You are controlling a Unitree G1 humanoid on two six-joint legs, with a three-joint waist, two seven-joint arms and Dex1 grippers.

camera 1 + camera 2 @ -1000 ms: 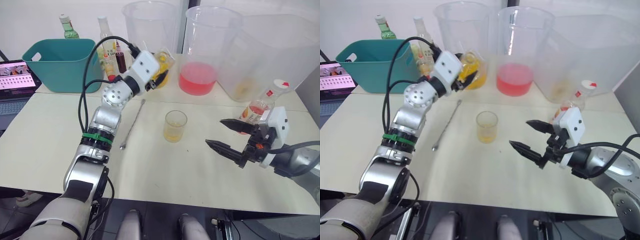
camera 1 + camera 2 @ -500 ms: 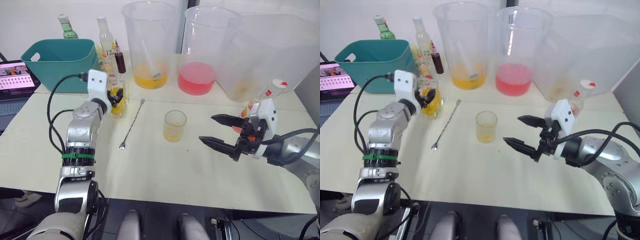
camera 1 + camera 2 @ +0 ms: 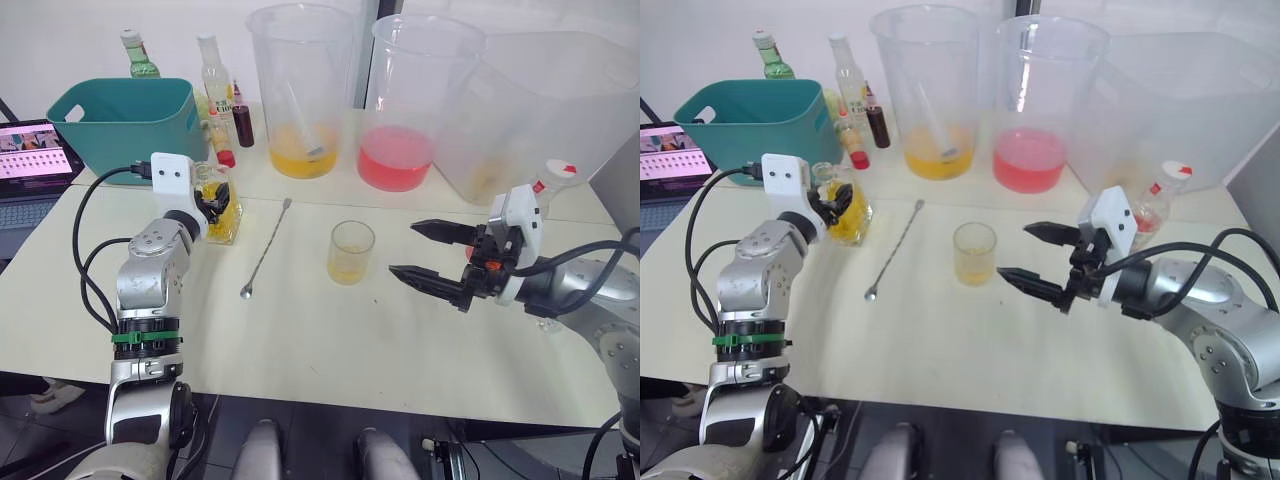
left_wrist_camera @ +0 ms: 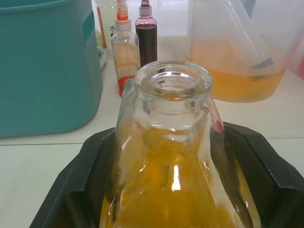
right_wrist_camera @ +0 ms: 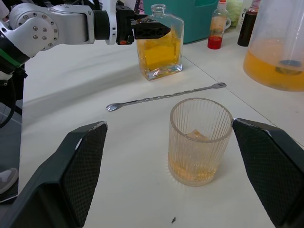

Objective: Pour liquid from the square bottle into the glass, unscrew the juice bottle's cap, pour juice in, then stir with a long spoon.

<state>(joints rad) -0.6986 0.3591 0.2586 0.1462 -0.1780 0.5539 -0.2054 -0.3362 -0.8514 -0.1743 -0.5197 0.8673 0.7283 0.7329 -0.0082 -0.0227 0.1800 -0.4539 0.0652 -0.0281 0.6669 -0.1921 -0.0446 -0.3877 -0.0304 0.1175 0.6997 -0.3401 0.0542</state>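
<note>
The square bottle with yellow liquid stands upright on the table at the left, its neck uncapped. My left gripper is shut on the square bottle, with black fingers on both sides of it. The glass holds a little yellow liquid at the table's middle. The long spoon lies between bottle and glass. My right gripper hovers open just right of the glass, empty. The juice bottle stands behind my right wrist, partly hidden, its white cap on.
A teal bin and a laptop sit at the far left. Small bottles stand behind the square bottle. Big clear jugs hold yellow and pink liquid at the back, beside a large clear container.
My left arm swung the square bottle from high near the yellow jug down to the table at the left. My right gripper moved left, closer to the glass, staying open.
</note>
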